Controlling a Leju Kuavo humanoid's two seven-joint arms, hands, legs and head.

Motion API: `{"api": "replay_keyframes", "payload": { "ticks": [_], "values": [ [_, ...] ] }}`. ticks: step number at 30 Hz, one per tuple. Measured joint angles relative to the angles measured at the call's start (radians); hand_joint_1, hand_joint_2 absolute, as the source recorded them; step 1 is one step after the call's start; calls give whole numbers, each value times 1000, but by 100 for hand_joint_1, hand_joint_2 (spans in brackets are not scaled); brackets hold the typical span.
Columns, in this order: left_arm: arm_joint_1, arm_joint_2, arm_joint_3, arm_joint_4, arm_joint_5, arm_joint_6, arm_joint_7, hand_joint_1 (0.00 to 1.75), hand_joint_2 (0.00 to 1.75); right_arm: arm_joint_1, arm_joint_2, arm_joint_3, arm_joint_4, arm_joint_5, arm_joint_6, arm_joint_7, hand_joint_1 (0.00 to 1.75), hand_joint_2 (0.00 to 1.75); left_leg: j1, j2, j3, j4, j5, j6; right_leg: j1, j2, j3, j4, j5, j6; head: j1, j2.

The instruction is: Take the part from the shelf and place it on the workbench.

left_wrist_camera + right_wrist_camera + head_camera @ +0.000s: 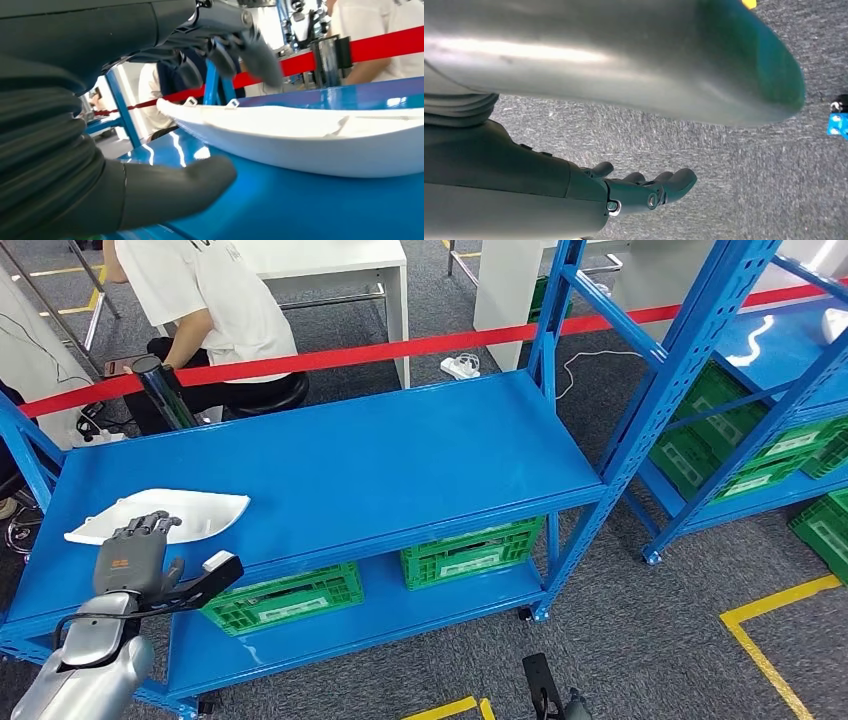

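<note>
Part: the white curved plastic shell (160, 514) lies on the blue metal shelf top (380, 460), just ahead of and under the left hand's fingers (260, 50).
Left hand (135, 552): fingers spread above the shell, thumb below its edge, holding nothing.
Right hand (644, 192): hangs over grey carpet (724, 160), fingers loosely apart, empty.

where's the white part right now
In the head view the white part lies flat on the blue top shelf, at its near left end, with the left hand at its near edge, fingers over it.

Left hand (150, 125) hovering spread around white part (300, 135), part lying on blue shelf (310, 210), red tape (380, 42) running behind
</note>
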Motion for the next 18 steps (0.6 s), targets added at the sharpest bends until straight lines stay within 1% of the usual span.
{"api": "replay_keyframes", "payload": {
  "ticks": [7,10,15,17,18],
  "values": [
    [-9,-4,0,2,-11,0,9,175,175,1,0,-1,0,-4,-5,-19,0,0,0,0,0,0,0,0,0,0,0,0,0,0,0,0],
    [-9,-2,0,3,-20,10,13,175,175,1,0,-10,0,-30,-5,-42,0,0,0,0,0,0,0,0,0,0,0,0,0,0,0,0],
    [-11,5,1,3,-40,34,14,175,175,1,0,-51,0,-80,-8,-91,0,0,0,0,0,0,0,0,0,0,0,0,0,0,0,0],
    [-12,6,4,3,-43,44,15,87,175,0,-2,-66,0,-89,-9,-110,0,0,0,0,0,0,0,0,0,0,0,0,0,0,0,0],
    [-13,7,6,3,-44,49,16,44,131,0,-3,-72,0,-92,-9,-118,0,0,0,0,0,0,0,0,0,0,0,0,0,0,0,0]
  ]
}}
